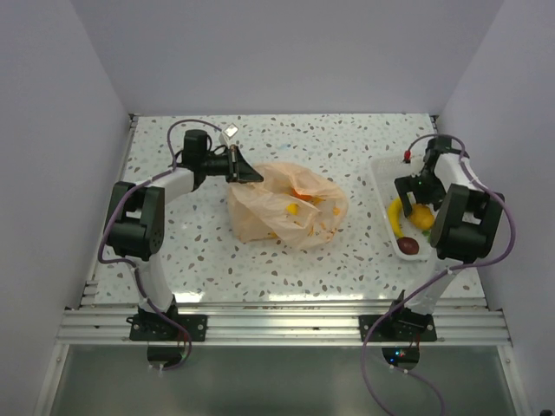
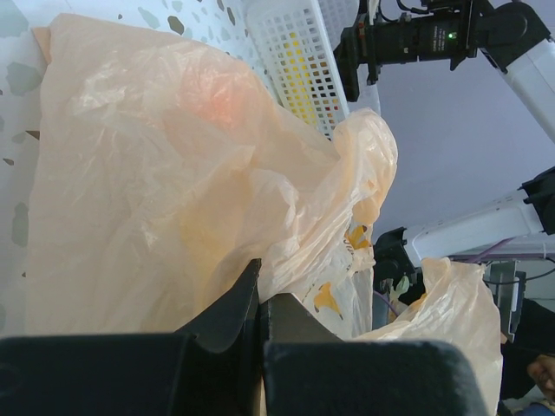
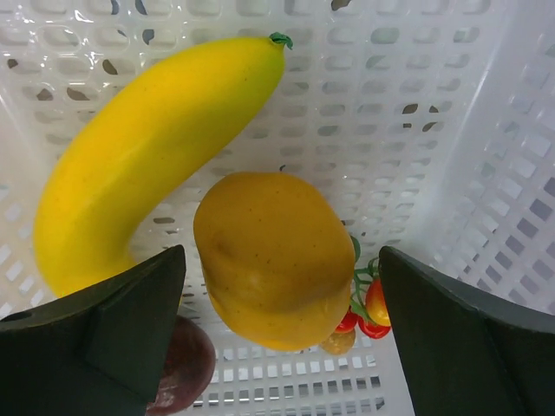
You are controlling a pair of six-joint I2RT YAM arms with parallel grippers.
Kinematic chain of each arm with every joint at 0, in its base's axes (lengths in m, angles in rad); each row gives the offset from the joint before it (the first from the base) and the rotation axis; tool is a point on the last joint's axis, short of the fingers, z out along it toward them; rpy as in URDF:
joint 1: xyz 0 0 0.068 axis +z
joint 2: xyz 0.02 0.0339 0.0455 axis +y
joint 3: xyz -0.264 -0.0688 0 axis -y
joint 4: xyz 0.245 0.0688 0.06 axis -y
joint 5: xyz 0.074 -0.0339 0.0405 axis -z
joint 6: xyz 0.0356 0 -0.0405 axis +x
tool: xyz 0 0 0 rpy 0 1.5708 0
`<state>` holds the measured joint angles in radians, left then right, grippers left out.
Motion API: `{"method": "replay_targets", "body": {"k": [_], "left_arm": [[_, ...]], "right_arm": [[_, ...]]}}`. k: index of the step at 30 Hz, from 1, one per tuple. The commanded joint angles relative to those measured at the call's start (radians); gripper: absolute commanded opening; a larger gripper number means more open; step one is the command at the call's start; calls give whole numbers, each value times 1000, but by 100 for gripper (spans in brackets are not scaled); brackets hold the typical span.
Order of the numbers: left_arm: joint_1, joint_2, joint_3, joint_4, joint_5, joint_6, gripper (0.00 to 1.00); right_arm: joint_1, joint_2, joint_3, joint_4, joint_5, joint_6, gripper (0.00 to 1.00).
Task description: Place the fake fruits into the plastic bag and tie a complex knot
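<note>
Speckled terrazzo table (image 1: 347, 139) between pale walls (image 1: 286, 52) carries the plastic bag (image 1: 286, 206), peach and crumpled at centre, with yellow and orange fruits (image 1: 293, 208) showing through its film. Left pincer (image 1: 247, 172) is clamped shut on the bag's edge; the yellow print (image 2: 328, 299) there is too small to read. Right pincer (image 3: 279, 251) stands wide open over the white tray (image 3: 451, 130), straddling an orange-yellow fruit (image 3: 269, 217) beside a banana (image 3: 147, 147), a plum (image 3: 186, 368) and tiny red pieces (image 3: 373, 303).

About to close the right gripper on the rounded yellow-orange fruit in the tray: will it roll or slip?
Likely to roll: the fruit is rounded and lies loose in the tray. Its smooth skin looks hard, so it may slip when squeezed.
</note>
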<state>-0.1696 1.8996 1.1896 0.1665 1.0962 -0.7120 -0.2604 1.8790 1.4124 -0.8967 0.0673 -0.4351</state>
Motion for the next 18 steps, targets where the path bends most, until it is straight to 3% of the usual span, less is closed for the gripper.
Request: {"method": "replay_targets", "body": {"k": [1,4,10,12,18], "left_arm": [[8,-42,33,-7,10,36,0],[8,-34,34,-7,11,32,0],[8,-36,36,-4,14,31,0],[8,-39,35,-5,16,32,0],[8,-40,24,10,24,22,0]], "right_arm": [[1,17,-21,64,34,-4,95],[1,45,-32,79,42,1,86],[1,16,49,-11,-18,15,48],[1,-44,123,-89,-101,24,35],[58,-136,388,-252,-409,99,23]]}}
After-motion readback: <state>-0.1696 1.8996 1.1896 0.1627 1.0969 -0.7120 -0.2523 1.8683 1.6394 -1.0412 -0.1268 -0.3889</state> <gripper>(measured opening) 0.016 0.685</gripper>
